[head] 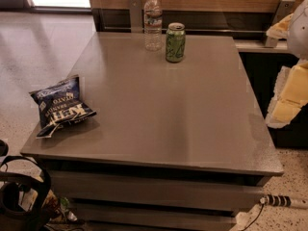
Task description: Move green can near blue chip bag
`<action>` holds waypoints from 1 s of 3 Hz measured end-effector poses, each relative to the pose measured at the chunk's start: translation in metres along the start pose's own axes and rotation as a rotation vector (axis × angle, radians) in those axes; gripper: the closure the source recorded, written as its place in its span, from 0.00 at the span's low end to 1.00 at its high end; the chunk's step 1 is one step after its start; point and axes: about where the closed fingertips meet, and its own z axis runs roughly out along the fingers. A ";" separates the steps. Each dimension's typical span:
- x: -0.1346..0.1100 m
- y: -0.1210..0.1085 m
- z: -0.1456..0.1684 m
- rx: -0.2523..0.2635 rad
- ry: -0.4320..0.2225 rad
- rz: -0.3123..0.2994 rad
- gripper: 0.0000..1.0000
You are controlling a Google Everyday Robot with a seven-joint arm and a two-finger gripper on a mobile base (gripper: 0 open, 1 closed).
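The green can (175, 43) stands upright at the far middle of the grey table (163, 109). Its silver top faces up. The blue chip bag (60, 105) lies flat at the table's near left edge, with white lettering on it. The can and the bag are far apart, across the table's diagonal. My gripper (288, 97) shows as pale white and yellow parts at the right edge of the view. It is beyond the table's right side, well away from both the can and the bag, and it holds nothing I can see.
A clear plastic water bottle (153, 21) stands just left of the can, close to it. A wooden wall and a dark ledge run behind the table. Black straps and gear (19, 196) sit on the floor at the lower left. A cable (281, 201) lies at the lower right.
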 end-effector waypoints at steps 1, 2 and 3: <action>0.000 -0.001 -0.001 0.003 -0.002 0.001 0.00; 0.003 -0.031 0.002 0.065 -0.075 0.020 0.00; 0.009 -0.084 0.030 0.147 -0.275 0.083 0.00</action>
